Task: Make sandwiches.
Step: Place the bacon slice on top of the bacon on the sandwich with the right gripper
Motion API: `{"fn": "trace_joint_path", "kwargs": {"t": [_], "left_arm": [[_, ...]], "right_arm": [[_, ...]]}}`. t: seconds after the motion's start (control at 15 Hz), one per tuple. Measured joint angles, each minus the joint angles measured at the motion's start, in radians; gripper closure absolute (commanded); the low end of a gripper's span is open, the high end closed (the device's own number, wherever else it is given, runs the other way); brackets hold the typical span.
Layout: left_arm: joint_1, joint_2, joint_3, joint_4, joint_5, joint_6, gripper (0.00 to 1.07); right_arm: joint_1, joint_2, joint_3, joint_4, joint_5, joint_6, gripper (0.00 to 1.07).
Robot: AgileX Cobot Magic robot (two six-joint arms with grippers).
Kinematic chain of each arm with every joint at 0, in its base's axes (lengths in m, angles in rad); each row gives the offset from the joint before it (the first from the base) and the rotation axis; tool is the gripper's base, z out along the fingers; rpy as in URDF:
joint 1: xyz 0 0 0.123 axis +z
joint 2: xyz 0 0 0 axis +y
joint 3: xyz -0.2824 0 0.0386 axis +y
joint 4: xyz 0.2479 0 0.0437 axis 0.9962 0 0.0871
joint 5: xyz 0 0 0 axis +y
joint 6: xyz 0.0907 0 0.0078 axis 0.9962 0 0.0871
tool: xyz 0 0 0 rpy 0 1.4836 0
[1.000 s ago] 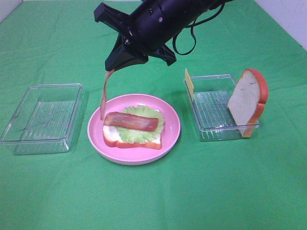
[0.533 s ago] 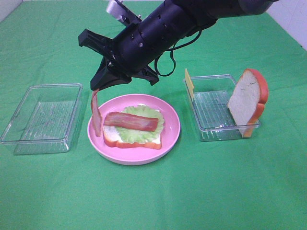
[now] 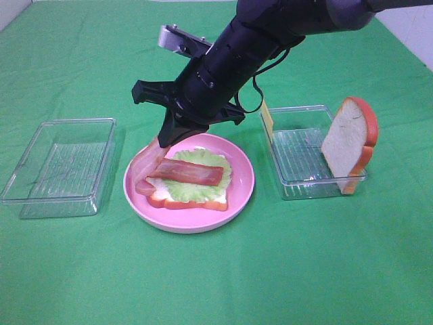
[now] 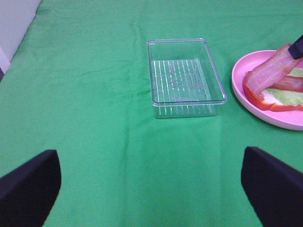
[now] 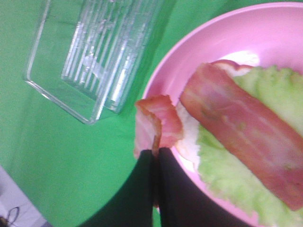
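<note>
From the high camera, the right gripper [image 3: 164, 139] has its fingers closed on the top end of the held bacon strip [image 3: 147, 172]. The strip runs down and away from the fingers toward the left side of the plate [image 3: 203, 223]. Its lower end is bunched against the left edge of the bread slice [image 3: 186, 202]. On that slice lies the lettuce [image 3: 193, 191], and across the lettuce lies the lying bacon strip [image 3: 186, 171], with its long axis running side to side. The held strip is steep and nearly crosswise to it. To lie flat beside the first strip, its upper end would probably have to travel rightward over the lettuce. The second bread slice [image 3: 348, 142] leans upright in the right tray [image 3: 298, 186], and the cheese slice [image 3: 267, 116] stands at that tray's left wall.

In the left wrist view, the left gripper [image 4: 151, 158] has its fingers spread wide and grips nothing. It hangs over green cloth [image 4: 94, 118], with the left tray [image 4: 177, 41] between it and the plate. This arm is well apart from the sandwich, and the right arm is the nearer one.

In the right wrist view, the dark fingers [image 5: 142, 189] pinch together on the strip's end. The strip curls away from the fingers over the plate rim, just beside the lying strip and not yet on the lettuce.
</note>
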Motion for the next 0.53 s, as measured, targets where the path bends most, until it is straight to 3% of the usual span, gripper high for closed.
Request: {"fn": "trace_joint_path", "kwargs": {"t": [0.33, 0.53], "left_arm": [[0.0, 0.0, 0.0, 0.0, 0.0, 0.0, 0.1], [0.0, 0.0, 0.0, 0.0, 0.0, 0.0, 0.1]], "right_arm": [[-0.001, 0.0, 0.0, -0.284, 0.007, 0.16, 1.07], [-0.001, 0.0, 0.0, -0.387, 0.009, 0.223, 1.07]]}}
